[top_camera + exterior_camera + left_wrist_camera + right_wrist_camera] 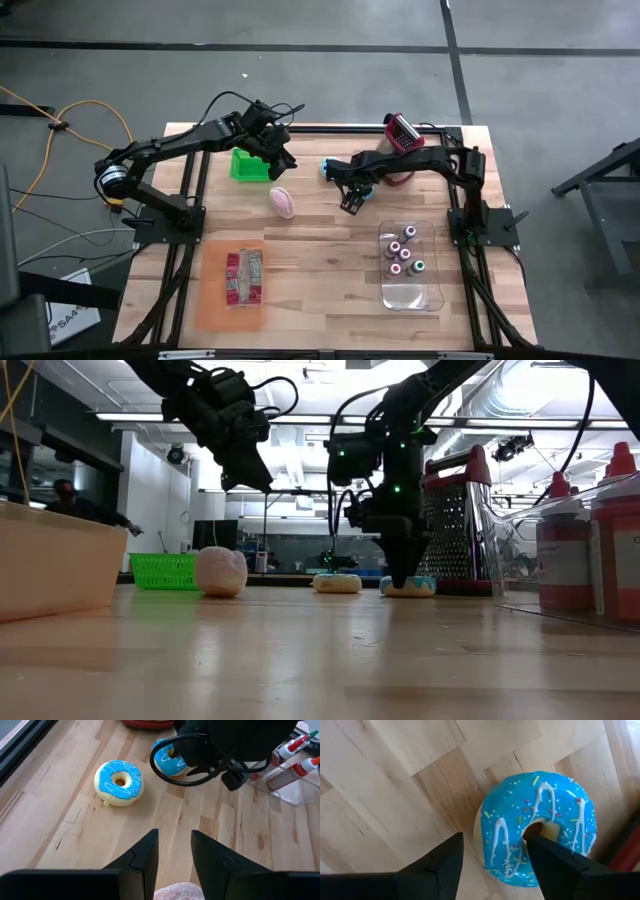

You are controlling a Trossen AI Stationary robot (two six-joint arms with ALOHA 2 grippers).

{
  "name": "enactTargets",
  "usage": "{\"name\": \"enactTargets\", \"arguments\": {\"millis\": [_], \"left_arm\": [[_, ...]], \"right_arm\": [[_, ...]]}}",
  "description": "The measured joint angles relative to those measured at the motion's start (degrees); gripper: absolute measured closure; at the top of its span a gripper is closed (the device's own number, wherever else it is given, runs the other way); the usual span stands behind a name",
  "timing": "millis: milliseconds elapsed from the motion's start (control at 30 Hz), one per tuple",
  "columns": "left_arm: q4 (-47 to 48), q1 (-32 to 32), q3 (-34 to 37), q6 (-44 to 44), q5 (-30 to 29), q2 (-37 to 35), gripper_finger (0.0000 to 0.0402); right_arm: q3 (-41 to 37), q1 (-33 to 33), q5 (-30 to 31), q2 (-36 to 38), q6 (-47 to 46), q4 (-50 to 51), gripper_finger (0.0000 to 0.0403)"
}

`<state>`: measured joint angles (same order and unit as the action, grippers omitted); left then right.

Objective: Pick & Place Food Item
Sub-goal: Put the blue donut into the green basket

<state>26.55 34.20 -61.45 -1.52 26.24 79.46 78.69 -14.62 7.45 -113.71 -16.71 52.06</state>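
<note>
Left gripper hangs above the bench beside the green basket, fingers slightly apart, empty; pink bun lies below. Right gripper: fingers wide apart, low over the blue donut. Step: reach-to-grasp. Next, judged: drop, straddle one side of the ring, close.
</note>
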Motion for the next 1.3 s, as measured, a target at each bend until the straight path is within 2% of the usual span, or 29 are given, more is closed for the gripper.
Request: {"name": "enactTargets", "arguments": {"millis": [200,567,900,1300], "left_arm": [[0.00,0.00,0.00,-0.02,-0.02,0.00,0.0292],[0.00,0.00,0.00,-0.04,-0.04,0.00,0.0292],[-0.02,0.00,0.00,-0.04,-0.04,0.00,0.0292],[-0.02,0.00,0.00,-0.24,-0.09,0.00,0.0292]], "right_arm": [[0.00,0.00,0.10,0.00,-0.06,-0.02,0.0206],[0.00,-0.02,0.16,0.00,0.41,-0.01,0.0280],[0.00,0.01,0.12,0.00,1.17,0.19,0.0331],[0.02,1.83,-0.06,1.63,3.67,5.12,0.0359]]}}
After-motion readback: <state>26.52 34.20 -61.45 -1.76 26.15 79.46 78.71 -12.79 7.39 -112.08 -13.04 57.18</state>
